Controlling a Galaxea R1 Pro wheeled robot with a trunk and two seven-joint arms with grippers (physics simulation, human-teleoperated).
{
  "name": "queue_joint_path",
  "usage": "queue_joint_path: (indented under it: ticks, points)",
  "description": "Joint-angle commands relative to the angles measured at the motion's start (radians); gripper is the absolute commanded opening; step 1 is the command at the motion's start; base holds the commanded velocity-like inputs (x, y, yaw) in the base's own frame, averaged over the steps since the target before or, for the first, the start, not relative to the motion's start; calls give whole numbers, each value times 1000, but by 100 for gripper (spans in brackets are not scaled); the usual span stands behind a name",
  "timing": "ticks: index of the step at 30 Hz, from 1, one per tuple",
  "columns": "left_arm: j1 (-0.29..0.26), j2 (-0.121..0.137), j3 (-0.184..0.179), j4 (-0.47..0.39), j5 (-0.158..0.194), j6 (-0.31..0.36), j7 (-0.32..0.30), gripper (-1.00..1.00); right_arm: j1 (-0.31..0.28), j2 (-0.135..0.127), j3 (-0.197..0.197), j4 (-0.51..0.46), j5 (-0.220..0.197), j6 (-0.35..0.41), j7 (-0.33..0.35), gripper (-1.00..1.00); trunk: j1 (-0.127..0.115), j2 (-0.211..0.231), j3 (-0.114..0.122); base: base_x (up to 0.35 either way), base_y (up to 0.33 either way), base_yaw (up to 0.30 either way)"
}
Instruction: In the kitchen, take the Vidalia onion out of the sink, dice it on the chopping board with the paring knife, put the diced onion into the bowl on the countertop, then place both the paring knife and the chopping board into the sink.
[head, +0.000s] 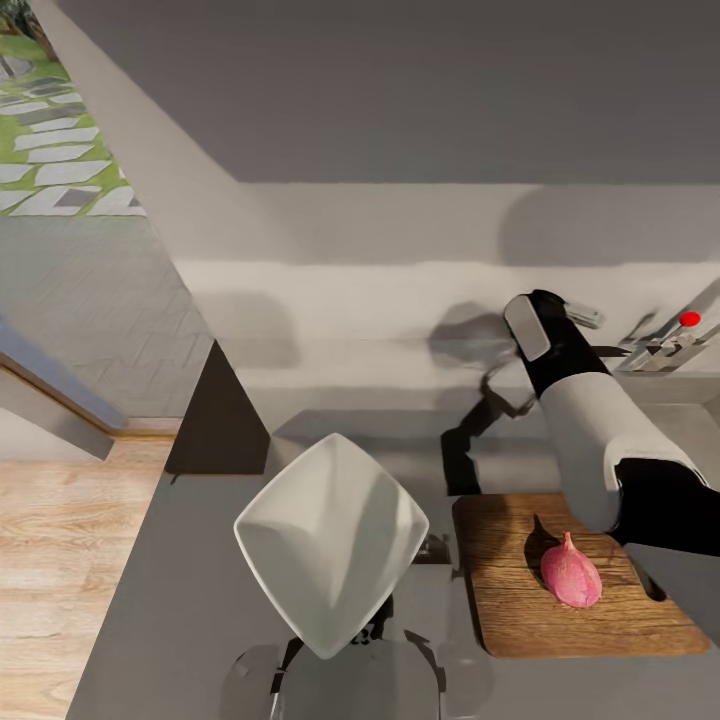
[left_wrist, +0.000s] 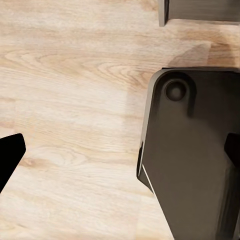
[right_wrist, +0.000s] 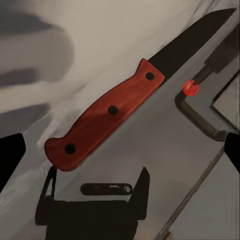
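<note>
- Your right end effector hangs open, holding nothing, just above the paring knife with the red-brown wooden handle near the grey surface's back edge.
- The knife's long line runs slantwise across the gap between the fingers.
- The pink onion lies on the wooden chopping board.
- Your left end effector is open over the wooden floor.

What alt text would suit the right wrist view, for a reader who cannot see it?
A paring knife with a reddish wooden handle and dark blade lies diagonally on a grey countertop, between two dark fingertips. A red-tipped faucet lever sits beside the blade.
</note>
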Motion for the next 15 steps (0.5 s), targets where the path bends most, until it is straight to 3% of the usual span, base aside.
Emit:
queue_joint_path:
  ticks: [1,15]
  points:
    - [0,1,-6,-2,10,-3,5,100,-1,-3,1,-1,-6,6,-9,100,1,-2,-1,0,0,0]
    - [0,1,-6,-1,10,-3,5,100,-1,-2,3,-1,-8,5,-15,100,1,-2,-8,0,0,0]
